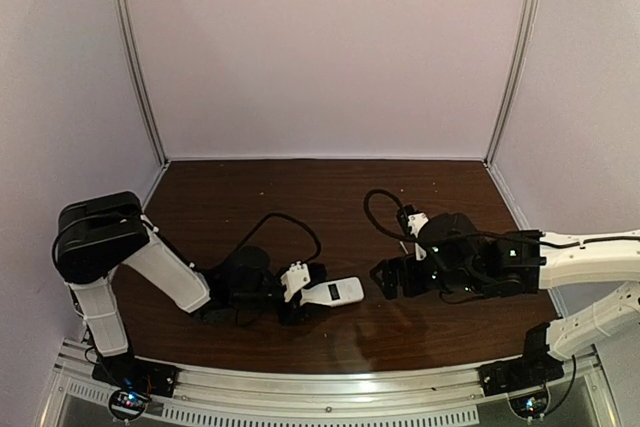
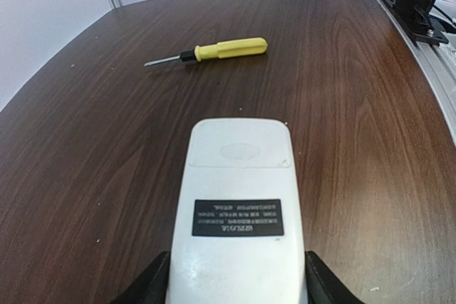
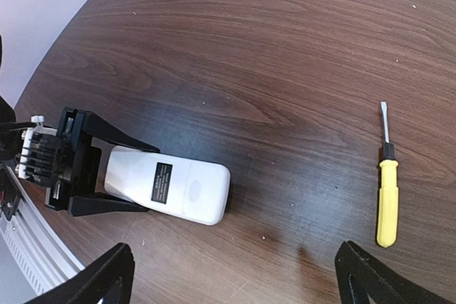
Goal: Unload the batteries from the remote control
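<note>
White remote (image 2: pixel 239 197) clamped at its near end between the fingers of the left gripper (image 2: pixel 237 261), sticking straight out ahead of them, labelled back facing up, yellow screwdriver (image 2: pixel 217 50) lying farther ahead on the dark table (image 2: pixel 370 140), right gripper (image 3: pixel 239 282) spread wide, holding nothing, remote ahead of it.

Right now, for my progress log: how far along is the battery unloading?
Done: the left gripper has the remote control clamped, back up. In hand: the right gripper hangs open and empty nearby. Left: the battery cover is on, no batteries show, the screwdriver lies untouched; cover off, then batteries out.
</note>
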`<control>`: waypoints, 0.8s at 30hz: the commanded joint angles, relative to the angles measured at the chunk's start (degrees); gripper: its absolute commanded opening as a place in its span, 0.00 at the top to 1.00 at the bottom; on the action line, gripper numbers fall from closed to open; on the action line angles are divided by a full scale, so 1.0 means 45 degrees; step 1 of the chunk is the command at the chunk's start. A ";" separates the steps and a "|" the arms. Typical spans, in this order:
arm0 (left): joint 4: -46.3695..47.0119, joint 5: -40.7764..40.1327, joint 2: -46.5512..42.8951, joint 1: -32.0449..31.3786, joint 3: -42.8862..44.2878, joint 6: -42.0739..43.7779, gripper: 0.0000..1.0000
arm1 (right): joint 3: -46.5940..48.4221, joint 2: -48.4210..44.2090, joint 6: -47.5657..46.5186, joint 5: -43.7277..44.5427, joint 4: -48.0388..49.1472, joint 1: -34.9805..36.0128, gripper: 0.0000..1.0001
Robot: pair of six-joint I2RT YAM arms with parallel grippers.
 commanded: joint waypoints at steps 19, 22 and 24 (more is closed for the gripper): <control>-0.0589 0.1448 -0.1941 -0.0016 -0.0484 0.0603 1.00 | 0.0570 0.1301 0.0280 -0.4181 0.1027 -0.1109 0.00; -0.0798 0.1683 -0.2018 -0.0015 -0.0270 0.0762 1.00 | 0.0338 0.1294 0.0481 -0.4607 0.1184 -0.1221 0.00; -0.0841 0.1861 -0.2044 -0.0032 -0.0182 0.0839 1.00 | 0.0210 0.1251 0.0594 -0.4772 0.1159 -0.1300 0.00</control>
